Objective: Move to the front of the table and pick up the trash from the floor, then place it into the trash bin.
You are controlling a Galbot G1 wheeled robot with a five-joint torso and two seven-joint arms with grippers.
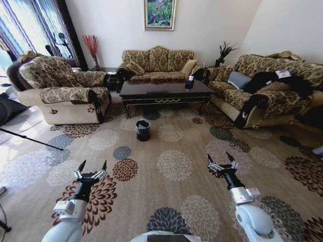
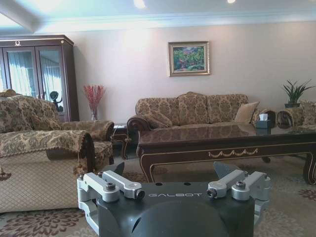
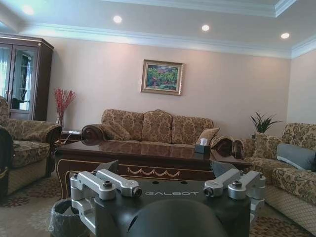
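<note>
I stand on the patterned carpet (image 1: 174, 164), well back from the table (image 1: 164, 92), which lies at my 12 o'clock across a wide open stretch of floor. My left gripper (image 1: 91, 168) hangs low at about 11 o'clock, close before me, and its fingers are spread apart with nothing between them. My right gripper (image 1: 222, 160) hangs at about 1 o'clock at the same height, also with fingers apart and holding nothing. Both are above bare carpet and touch nothing.

The trash bin (image 1: 143, 130) stands on the carpet in front of the table, near its left front leg, a little toward 11 o'clock from me. In the right wrist view I see its rim with the plastic liner (image 3: 66, 217) just below the table's front edge. I cannot make out the trash on the floor; the carpet pattern makes small things hard to tell.

The room for moving is a broad lane of carpet. An armchair (image 1: 63, 88) closes it at 10 o'clock, and a long sofa (image 1: 265, 91) closes it at 2 o'clock. A second sofa (image 1: 157, 63) stands behind the table against the wall. A dark tissue box (image 1: 190, 82) sits on the table near its right end.
</note>
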